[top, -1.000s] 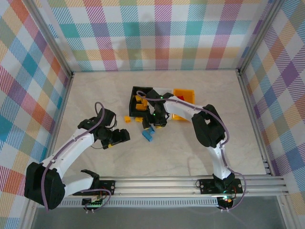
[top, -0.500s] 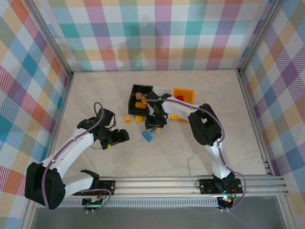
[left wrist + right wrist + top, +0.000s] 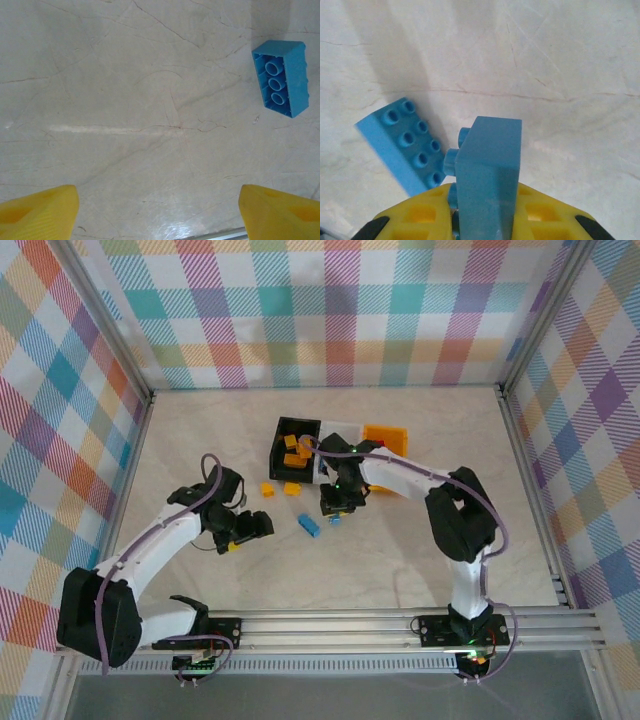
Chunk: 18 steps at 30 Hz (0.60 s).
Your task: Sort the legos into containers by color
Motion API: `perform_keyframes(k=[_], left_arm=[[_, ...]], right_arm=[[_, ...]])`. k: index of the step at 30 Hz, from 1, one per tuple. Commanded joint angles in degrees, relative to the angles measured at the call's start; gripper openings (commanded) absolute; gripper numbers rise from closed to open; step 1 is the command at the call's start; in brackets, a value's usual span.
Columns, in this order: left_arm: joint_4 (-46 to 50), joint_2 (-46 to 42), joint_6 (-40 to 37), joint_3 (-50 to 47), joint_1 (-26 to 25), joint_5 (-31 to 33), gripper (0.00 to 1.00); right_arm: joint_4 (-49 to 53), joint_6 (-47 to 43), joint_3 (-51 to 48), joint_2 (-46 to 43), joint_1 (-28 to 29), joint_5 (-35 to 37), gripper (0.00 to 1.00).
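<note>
i judge the sort partly done. the black bin [image 3: 285,425], far and centre, holds several yellow-orange legos [image 3: 292,459]. two more yellow-orange bricks [image 3: 279,489] lie on the table [image 3: 420,570] just near of it. my right end effector [image 3: 487,200] is clamped on a held blue brick [image 3: 490,160], with a loose blue brick [image 3: 402,142] lying just to its left. my left end effector [image 3: 157,205] hangs spread wide, empty. i can't make out what is in the white bin [image 3: 338,429] or the yellow-orange bin [image 3: 385,428].

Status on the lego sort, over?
Right gripper shut on blue lego. Left gripper open, empty. Loose blue lego close beside the held one.
</note>
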State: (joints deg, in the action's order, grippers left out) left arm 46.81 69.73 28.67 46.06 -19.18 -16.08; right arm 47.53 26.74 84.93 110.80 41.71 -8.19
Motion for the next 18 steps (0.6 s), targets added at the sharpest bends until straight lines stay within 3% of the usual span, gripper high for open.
perform_keyframes(k=[1,8,18], left_arm=[[-1.59,1.68,-0.99,1.67,0.56,-2.17,0.83],[-3.04,4.74,-0.97,2.95,-0.67,-4.41,0.84],[-3.17,4.29,0.90,2.08,-1.63,-5.11,0.87]], right_arm=[[2.04,1.20,0.33,-5.18,-0.41,1.59,0.21],[4.72,-0.40,9.82,-3.63,-6.38,0.89,0.21],[10.80,-3.27,33.23,13.70,-14.52,0.55,0.20]])
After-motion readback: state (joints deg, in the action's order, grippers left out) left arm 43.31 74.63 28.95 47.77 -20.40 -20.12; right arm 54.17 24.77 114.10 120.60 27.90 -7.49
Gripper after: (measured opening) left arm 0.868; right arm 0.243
